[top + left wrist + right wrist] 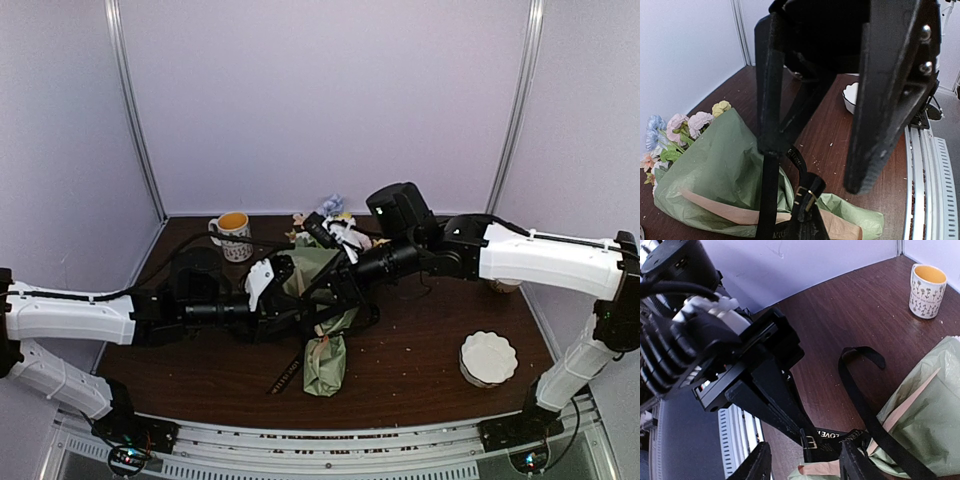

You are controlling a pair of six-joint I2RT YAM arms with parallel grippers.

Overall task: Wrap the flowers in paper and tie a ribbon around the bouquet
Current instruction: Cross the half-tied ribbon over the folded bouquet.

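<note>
The left gripper is pinched tight on the ribbon beside the bouquet, which lies mid-table. The right gripper stands with jaws apart, astride the same strip. From above, both arms cover the bouquet's middle, so how the ribbon runs round it is unclear.

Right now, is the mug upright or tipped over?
Upright: the mug stands on its base on the table, open mouth facing up.
</note>
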